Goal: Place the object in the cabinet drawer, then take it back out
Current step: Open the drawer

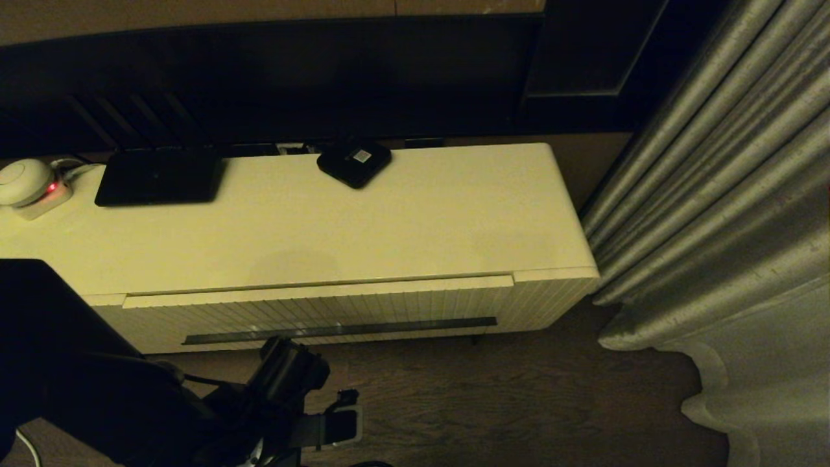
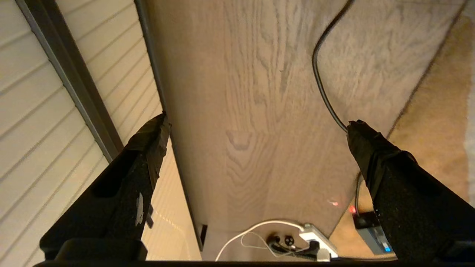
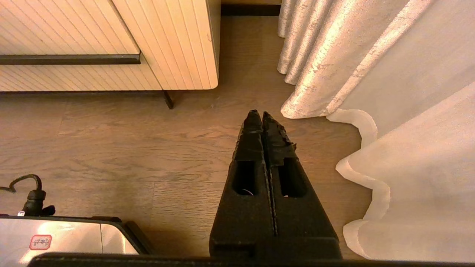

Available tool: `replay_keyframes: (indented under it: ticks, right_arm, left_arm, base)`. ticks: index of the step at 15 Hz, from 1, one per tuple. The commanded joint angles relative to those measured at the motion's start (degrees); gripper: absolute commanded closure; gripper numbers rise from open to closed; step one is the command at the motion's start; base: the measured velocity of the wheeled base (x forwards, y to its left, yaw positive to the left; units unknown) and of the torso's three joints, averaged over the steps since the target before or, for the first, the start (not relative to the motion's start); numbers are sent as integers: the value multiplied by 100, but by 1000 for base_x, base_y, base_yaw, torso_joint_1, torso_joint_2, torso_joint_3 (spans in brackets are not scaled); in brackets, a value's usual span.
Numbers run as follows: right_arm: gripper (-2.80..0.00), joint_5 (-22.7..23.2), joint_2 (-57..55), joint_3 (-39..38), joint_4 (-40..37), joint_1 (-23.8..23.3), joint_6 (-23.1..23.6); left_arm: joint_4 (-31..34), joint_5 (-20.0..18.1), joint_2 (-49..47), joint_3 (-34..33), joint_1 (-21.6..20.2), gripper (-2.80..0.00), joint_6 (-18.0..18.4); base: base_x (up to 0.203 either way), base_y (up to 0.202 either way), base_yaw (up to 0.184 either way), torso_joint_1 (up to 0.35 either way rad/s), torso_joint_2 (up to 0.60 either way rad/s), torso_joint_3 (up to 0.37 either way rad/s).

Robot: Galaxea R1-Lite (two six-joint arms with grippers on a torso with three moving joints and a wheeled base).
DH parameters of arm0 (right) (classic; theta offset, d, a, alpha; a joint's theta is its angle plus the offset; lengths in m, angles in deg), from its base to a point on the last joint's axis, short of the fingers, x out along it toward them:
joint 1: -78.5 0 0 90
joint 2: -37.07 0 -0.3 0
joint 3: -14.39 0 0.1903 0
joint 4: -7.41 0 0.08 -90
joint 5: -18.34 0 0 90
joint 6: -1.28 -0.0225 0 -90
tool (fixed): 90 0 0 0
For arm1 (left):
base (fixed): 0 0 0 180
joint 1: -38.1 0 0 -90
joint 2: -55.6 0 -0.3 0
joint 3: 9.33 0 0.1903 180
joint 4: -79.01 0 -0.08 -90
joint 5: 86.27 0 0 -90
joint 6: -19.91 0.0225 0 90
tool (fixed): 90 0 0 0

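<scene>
The cabinet drawer (image 1: 311, 310) is pushed in, its ribbed cream front flush with the cabinet, and the long dark bar handle (image 1: 337, 329) runs across it. The object is out of view. My left arm (image 1: 279, 383) hangs low in front of the drawer's left half. In the left wrist view the left gripper (image 2: 256, 126) is open over the wooden floor with nothing between its fingers, and one finger (image 2: 144, 155) is close beside the drawer front (image 2: 44, 111) and its handle (image 2: 74, 81). The right gripper (image 3: 261, 115) is shut and empty, held back from the cabinet.
On the cabinet top (image 1: 421, 220) lie a flat black device (image 1: 159, 176), a small black box with a white sticker (image 1: 354, 162) and a white round device (image 1: 23, 181). A curtain (image 1: 713, 194) hangs at the right. A cable (image 2: 323, 74) and a power strip (image 2: 315, 241) lie on the floor.
</scene>
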Motion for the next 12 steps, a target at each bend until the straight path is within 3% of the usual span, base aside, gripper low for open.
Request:
replay_keyframes:
  ticks: [1,12]
  right_arm:
    - [0,4,2,-9,2,2,-1]
    - [0,4,2,-9,2,2,-1]
  left_arm:
    - [-299,9,-214,-13,-8,-280,93]
    - [-610,18,-291,127,-133,-280,374]
  base:
    - [0,0,0,0,0,0]
    - [0,0,0,0,0,0]
